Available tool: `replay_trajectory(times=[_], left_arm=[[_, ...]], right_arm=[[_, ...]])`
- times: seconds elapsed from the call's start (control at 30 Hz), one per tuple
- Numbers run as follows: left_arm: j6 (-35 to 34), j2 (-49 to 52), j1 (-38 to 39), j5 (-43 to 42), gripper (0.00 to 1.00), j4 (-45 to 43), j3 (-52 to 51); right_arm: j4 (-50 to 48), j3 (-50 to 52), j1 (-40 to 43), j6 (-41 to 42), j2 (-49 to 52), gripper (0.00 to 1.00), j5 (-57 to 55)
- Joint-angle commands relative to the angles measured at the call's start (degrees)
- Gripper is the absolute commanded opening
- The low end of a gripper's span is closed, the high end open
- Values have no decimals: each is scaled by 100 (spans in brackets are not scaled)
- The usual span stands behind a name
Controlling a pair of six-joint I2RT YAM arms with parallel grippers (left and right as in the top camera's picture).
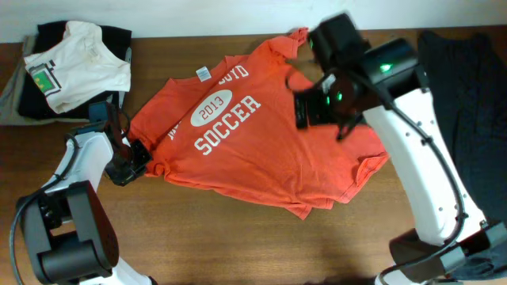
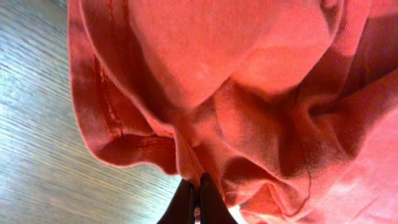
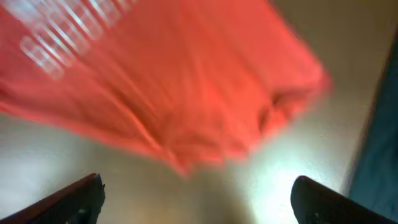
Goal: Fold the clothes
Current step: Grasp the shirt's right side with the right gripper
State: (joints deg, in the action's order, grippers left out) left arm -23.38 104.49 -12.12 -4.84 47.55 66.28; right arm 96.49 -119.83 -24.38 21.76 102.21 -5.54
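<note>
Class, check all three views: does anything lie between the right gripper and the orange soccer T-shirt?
Nothing visible does. The right gripper hangs open above the T-shirt, near its right side, with only air between them, though the wrist view is blurred. The left gripper is shut on a fold of the fabric.

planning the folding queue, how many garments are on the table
5: the red-orange T-shirt at centre, a white shirt at the far left on a folded black garment and a grey one, and a dark garment at the right edge. More may be hidden under the white shirt.
</note>
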Motion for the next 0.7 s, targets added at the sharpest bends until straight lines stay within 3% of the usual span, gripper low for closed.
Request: replay_trajectory(times=[0.0,0.13,0.23,0.4,0.67], left_arm=[[76,-2,-2,15,1,0,24],[74,-2,-2,15,1,-17,24],[74,-2,-2,15,1,-35,24],[76,-2,-2,15,2,-11,24],[76,-2,-2,15,2,-15,24]], right_arm=[[-149,1611,-39,-33,-26,99,101],[-1139,3554,-39,-48,-26,100,396],[-2181,4120,-33,-50,-13,99,938],[-3335,4472,297,122,238,89,1093],[-3762,4485,1237,122,848,90,1091]])
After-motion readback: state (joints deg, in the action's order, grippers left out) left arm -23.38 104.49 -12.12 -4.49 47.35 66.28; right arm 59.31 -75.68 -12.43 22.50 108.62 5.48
